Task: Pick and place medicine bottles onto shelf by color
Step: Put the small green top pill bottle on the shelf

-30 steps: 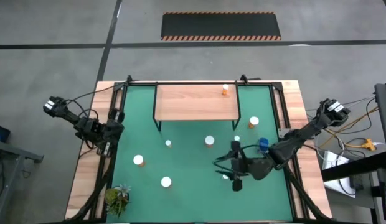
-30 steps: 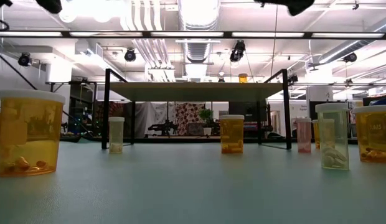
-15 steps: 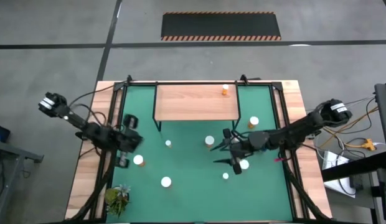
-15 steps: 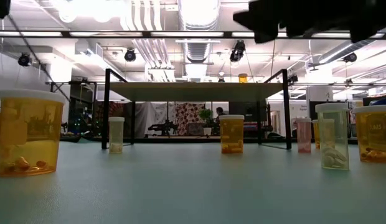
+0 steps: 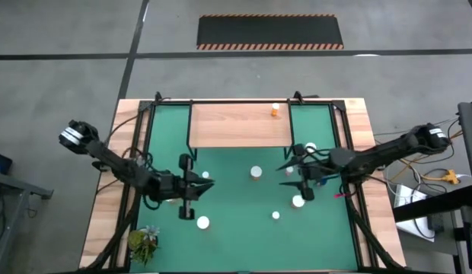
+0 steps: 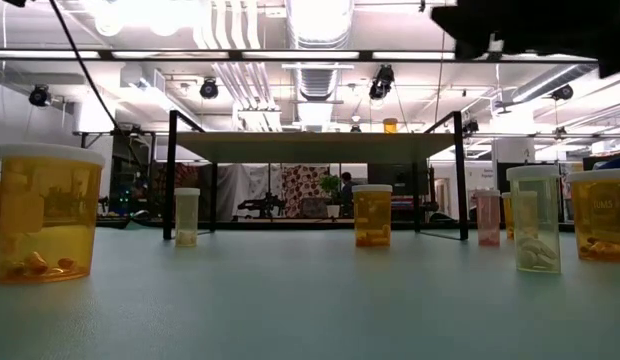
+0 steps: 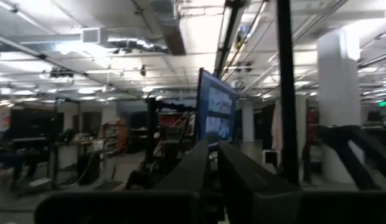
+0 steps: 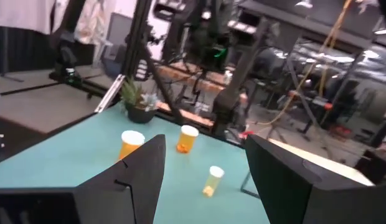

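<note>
The light-wood shelf (image 5: 240, 125) stands at the far middle of the green mat, with one orange bottle (image 5: 275, 110) on it. Other white-capped orange bottles stand on the mat: one by the shelf's right leg (image 5: 310, 148), one in the middle (image 5: 256, 173), one right of centre (image 5: 298, 201) and one near the front (image 5: 202, 223). My right gripper (image 5: 285, 173) is open, above the mat between the middle bottle and the one by the leg, pointing left. My left gripper (image 5: 207, 187) is shut, above the mat left of centre, pointing right. My right arm partly hides the blue bottle.
A small green plant (image 5: 143, 242) stands at the near left corner. Black frame bars run along the mat's left and right sides (image 5: 137, 164). In the low view the shelf's black legs (image 6: 171, 175) stand behind a row of bottles (image 6: 371, 215). Bare mat lies at the near middle.
My left gripper has swung from the table's left edge out over the mat toward the middle, and its arm now covers the bottle at the left. My right gripper has gone from right of centre toward the far edge, uncovering a bottle below it. No bottle has moved.
</note>
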You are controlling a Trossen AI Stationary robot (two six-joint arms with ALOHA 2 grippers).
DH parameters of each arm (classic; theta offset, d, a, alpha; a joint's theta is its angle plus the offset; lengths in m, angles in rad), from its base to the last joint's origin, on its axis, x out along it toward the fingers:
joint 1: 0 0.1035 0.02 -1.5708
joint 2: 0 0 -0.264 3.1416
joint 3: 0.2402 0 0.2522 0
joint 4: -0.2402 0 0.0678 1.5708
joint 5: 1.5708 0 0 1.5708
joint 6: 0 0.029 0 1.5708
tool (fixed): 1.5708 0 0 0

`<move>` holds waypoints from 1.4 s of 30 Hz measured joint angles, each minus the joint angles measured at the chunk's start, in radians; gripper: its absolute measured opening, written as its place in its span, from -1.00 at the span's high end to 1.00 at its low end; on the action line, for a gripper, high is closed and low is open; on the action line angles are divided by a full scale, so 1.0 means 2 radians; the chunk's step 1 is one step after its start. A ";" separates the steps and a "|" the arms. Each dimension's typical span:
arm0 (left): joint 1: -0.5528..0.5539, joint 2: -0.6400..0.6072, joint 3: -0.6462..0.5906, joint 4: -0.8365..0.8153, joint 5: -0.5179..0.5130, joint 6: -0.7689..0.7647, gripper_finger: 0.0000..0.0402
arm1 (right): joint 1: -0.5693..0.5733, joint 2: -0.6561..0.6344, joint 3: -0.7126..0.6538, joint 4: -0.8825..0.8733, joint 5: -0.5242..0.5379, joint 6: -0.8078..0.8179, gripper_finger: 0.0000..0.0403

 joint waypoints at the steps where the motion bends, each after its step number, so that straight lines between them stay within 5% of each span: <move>1: 0.000 0.006 0.003 -0.001 -0.010 0.000 0.92 | 0.000 -0.015 -0.009 0.000 0.002 0.000 -0.06; 7: 0.000 0.030 0.027 -0.012 -0.051 -0.027 0.92 | 0.000 -0.100 -0.055 -0.002 0.003 0.005 -0.06; 12: 0.000 0.034 0.055 -0.101 -0.106 -0.086 0.92 | 0.000 -0.160 -0.082 -0.002 0.003 0.007 -0.06; 24: 0.003 0.032 0.219 -0.621 -0.151 -0.348 0.92 | 0.000 -0.223 -0.089 -0.061 0.013 0.021 -0.06; 29: 0.007 0.039 0.260 -0.766 -0.122 -0.421 0.92 | 0.000 -0.228 -0.084 -0.080 0.013 0.024 -0.06; 42: 0.064 0.112 0.270 -0.943 0.048 -0.493 0.85 | 0.000 -0.227 -0.084 -0.080 0.013 0.030 -0.06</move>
